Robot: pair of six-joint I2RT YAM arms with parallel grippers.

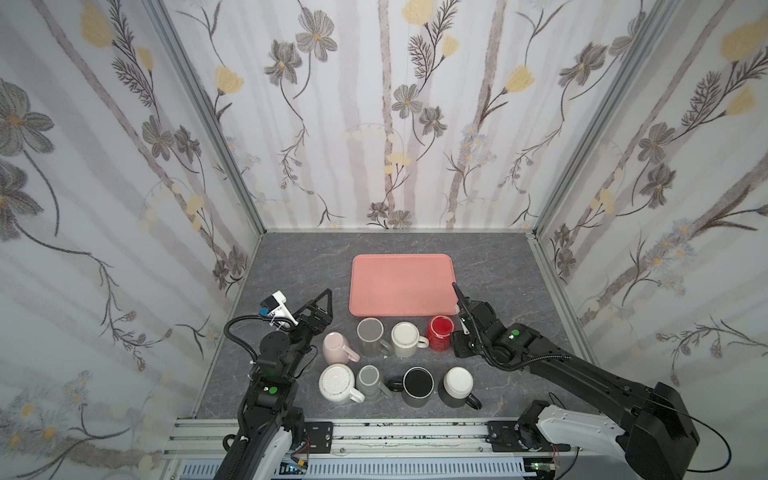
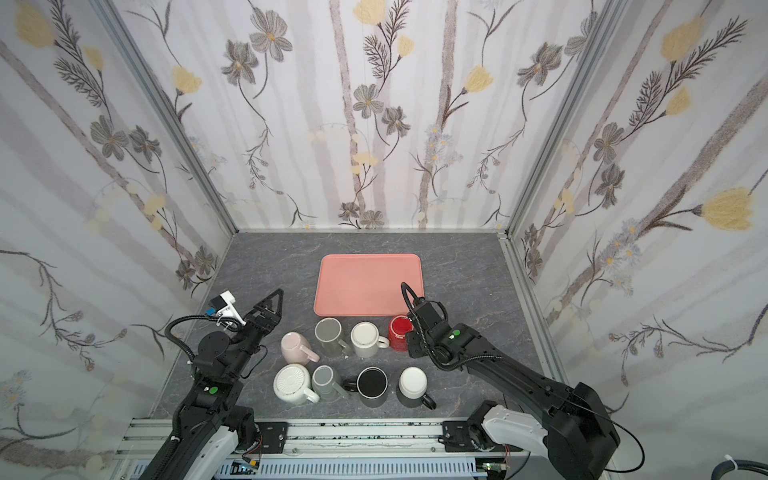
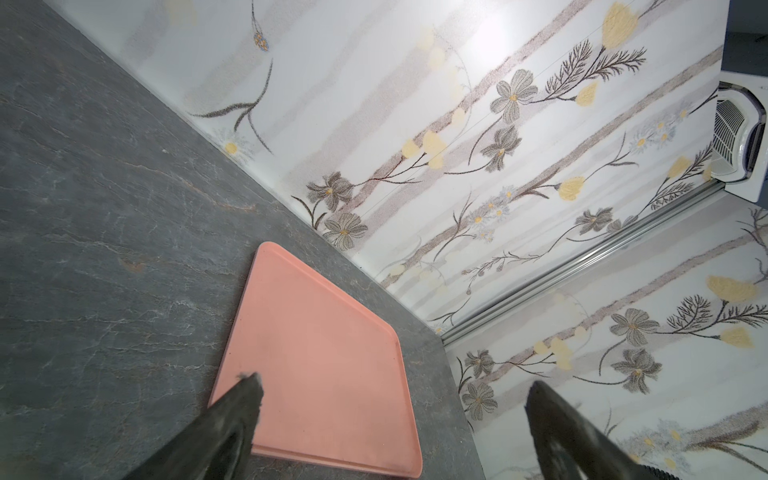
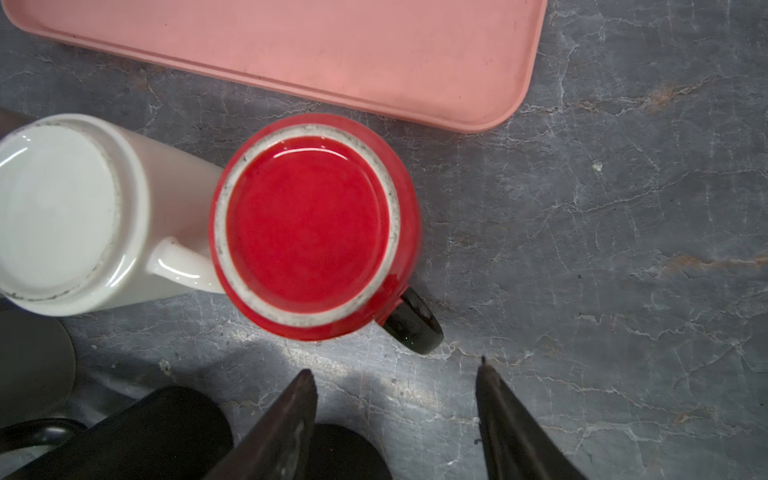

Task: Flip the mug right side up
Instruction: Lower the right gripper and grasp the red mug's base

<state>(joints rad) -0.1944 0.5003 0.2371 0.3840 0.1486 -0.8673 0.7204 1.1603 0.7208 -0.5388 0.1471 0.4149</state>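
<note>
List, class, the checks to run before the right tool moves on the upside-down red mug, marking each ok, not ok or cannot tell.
1. Red mug base up, not yet turned: ok.
2. Right tool open and empty: ok.
3. Black handle faces the right tool, unobstructed: ok.
4. White mug's handle clear of the red mug: cannot tell.
5. Pink tray apart from the red mug: ok.

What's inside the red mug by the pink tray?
Can't be seen: the red mug stands mouth down on the table, hiding its inside. Only its glazed red base, facing up, and black handle show.
</note>
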